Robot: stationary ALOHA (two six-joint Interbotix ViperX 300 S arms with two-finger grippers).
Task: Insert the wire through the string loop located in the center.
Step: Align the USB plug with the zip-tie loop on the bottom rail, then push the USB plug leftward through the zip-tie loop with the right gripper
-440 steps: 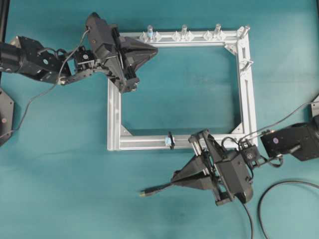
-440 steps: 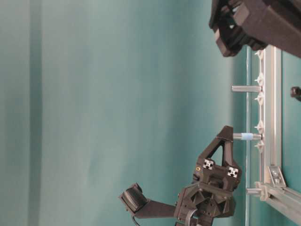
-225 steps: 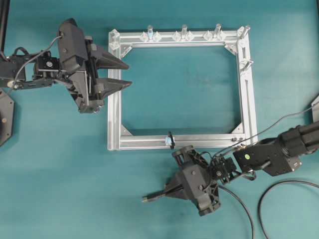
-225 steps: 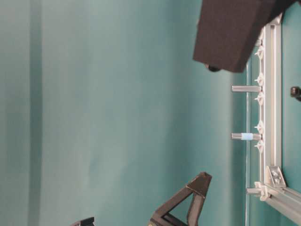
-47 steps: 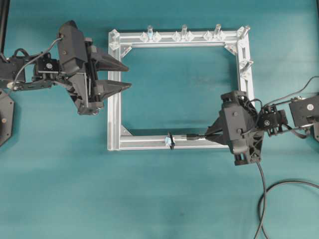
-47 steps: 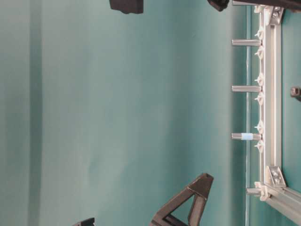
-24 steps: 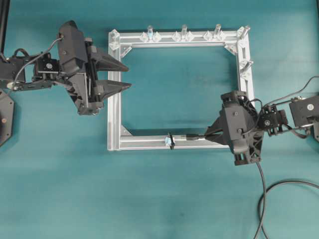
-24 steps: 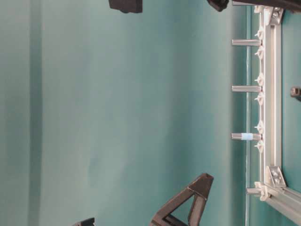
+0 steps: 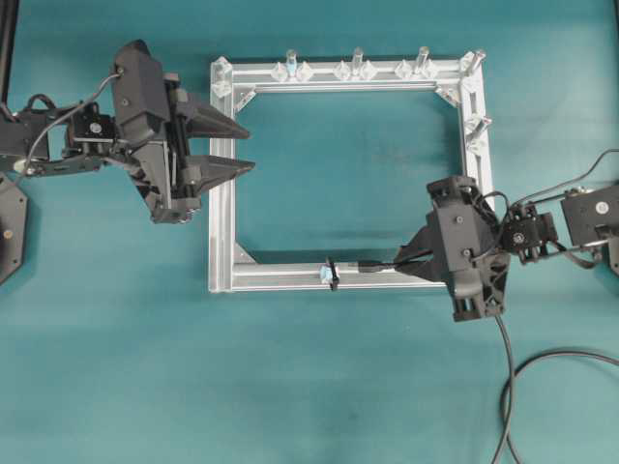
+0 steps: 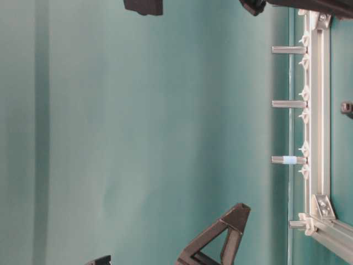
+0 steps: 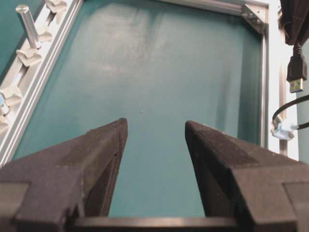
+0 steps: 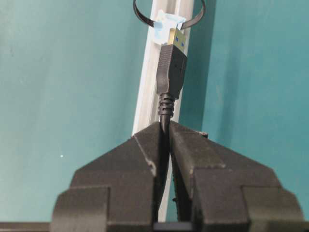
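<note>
Teal table [image 9: 319,387] | right jaws still pinch wire [image 12: 171,67], plug nearer string loop [image 12: 166,19] | left jaws spread

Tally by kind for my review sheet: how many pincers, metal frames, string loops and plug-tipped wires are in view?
pincers: 2 (left pincer, right pincer)
frame: 1
string loop: 1
wire: 1
Total: 5

Even, bright light falls from above; shadows on the teal surface [image 9: 319,387] stay soft. The table-level view is hazy, and near pincer fingers [image 11: 91,159] blur slightly.
</note>
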